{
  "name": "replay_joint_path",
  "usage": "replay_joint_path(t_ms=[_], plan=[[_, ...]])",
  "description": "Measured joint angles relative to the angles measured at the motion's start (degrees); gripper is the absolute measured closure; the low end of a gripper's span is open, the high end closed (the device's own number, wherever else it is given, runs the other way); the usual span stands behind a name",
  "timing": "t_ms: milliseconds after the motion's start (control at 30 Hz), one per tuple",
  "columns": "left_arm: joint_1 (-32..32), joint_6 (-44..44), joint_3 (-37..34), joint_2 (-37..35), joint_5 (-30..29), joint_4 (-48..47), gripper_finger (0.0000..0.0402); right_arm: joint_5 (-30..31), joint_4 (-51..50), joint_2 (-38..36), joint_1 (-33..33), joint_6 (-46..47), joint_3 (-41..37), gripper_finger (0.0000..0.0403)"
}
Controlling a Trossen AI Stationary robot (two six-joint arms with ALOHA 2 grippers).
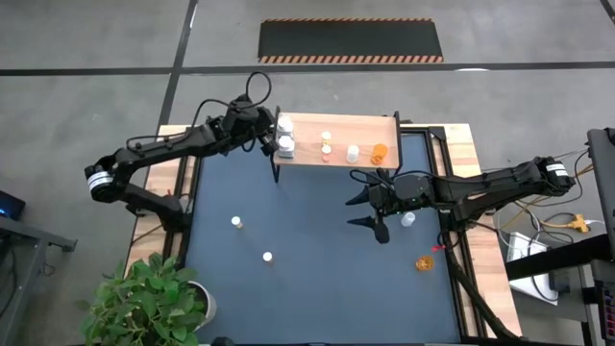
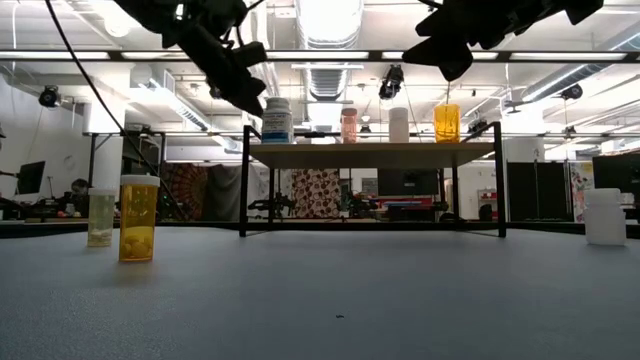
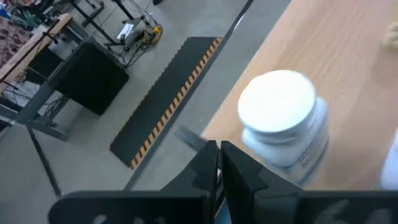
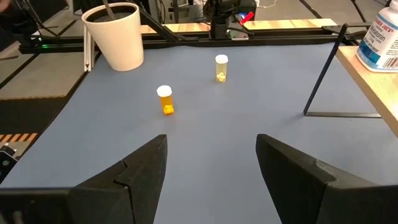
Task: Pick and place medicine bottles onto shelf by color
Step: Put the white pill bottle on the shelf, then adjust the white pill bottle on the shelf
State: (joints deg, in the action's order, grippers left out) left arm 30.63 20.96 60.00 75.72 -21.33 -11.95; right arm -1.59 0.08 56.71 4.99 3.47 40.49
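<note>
The light-wood shelf (image 1: 357,127) stands on thin black legs at the mat's far edge. On its left end stand two white bottles (image 1: 285,135). Farther right are two small white-capped ones (image 1: 327,143), a white one (image 1: 353,152) and an orange one (image 1: 379,152). My left gripper (image 3: 219,168) is shut, right beside the white-capped bottle (image 3: 283,118) at the shelf's left end. My right gripper (image 4: 211,162) is open above the mat, in front of the shelf. On the mat stand a white-capped orange bottle (image 4: 165,99), a pale one (image 4: 221,67) and a white one (image 1: 407,219). An orange one (image 1: 424,262) lies on its side. My left gripper's shut fingers (image 3: 239,177) come slanting down from the table's left, close against the lower side of the white bottle (image 3: 292,158) on the shelf's left end. Whether they touch it I cannot tell. The bottle stands upright on the board.
A potted plant in a white pot (image 1: 197,300) stands at the mat's near left corner. The shelf's black legs (image 4: 323,74) stand on the dark blue mat (image 1: 317,269), whose middle lies bare between the bottles. Cables run along the table's right side.
</note>
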Motion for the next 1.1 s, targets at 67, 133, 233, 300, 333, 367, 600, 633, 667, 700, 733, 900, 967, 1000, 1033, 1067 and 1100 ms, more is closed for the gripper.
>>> replay_joint_path(t_ms=[67,133,233,300,333,367,600,633,667,700,733,900,967,1000,1033,1067,1100], plan=[[-0.1,-1.0,-0.6,0.0,1.0,1.1,0.0400,0.0,0.0,0.0,0.0,0.0,0.0,0.0168],[-0.1,-1.1,-0.6,0.0,2.6,1.2,0.0400,0.0,0.0,0.0,0.0,0.0,0.0,0.0168],[-0.1,-1.2,-0.6,0.0,5.2,1.3,0.0400,0.0,0.0,0.0,0.0,0.0,0.0,0.0168],[-0.1,-1.3,-0.6,0.0,6.0,1.3,0.0400,0.0,0.0,0.0,0.0,0.0,0.0,0.0168],[-0.1,-1.4,-0.6,0.0,6.1,1.3,0.0400,0.0,0.0,0.0,0.0,0.0,0.0,0.0168],[-0.2,-1.6,-0.6,0.0,6.1,1.3,0.0400,0.0,0.0,0.0,0.0,0.0,0.0,0.0168],[-0.4,-2.6,-0.6,0.0,6.1,1.0,0.0400,0.0,-0.1,0.0,0.0,0.0,0.0,0.0168],[-0.4,-2.7,-0.6,-0.2,6.1,0.9,0.0400,0.0,-0.1,0.0,0.0,0.0,0.0,0.0167],[-0.4,-2.7,-0.6,-0.5,6.1,0.7,0.0400,0.0,-0.2,0.0,0.0,0.0,0.0,0.0168],[-0.4,-2.8,-0.6,-1.1,6.0,0.4,0.0400,0.0,-0.3,0.0,0.0,0.0,0.0,0.0168],[-0.6,-3.1,-0.7,-1.8,6.0,0.3,0.0400,0.0,-0.3,0.0,0.0,0.0,0.0,0.0168],[-2.4,-6.7,-0.7,-5.7,6.1,-2.1,0.0400,0.0,-0.3,0.0,0.0,0.0,0.0,0.0167],[-3.5,-8.4,-1.2,-7.1,6.1,-3.2,0.0400,0.0,-0.3,0.0,0.0,0.0,0.0,0.0168],[-4.0,-9.2,-1.5,-7.5,6.1,-3.8,0.0400,0.0,-0.3,0.0,0.0,0.0,0.0,0.0168],[-4.6,-10.2,-1.8,-7.8,6.1,-4.0,0.0400,0.0,-0.3,0.0,0.0,0.0,0.0,0.0168],[-5.1,-11.2,-2.2,-7.9,6.1,-4.1,0.0400,0.0,-0.4,0.0,0.0,0.0,0.0,0.0168],[-5.6,-11.6,-2.5,-8.0,6.2,-4.5,0.0400,0.0,-0.5,0.0,0.0,0.0,0.0,0.0168]])
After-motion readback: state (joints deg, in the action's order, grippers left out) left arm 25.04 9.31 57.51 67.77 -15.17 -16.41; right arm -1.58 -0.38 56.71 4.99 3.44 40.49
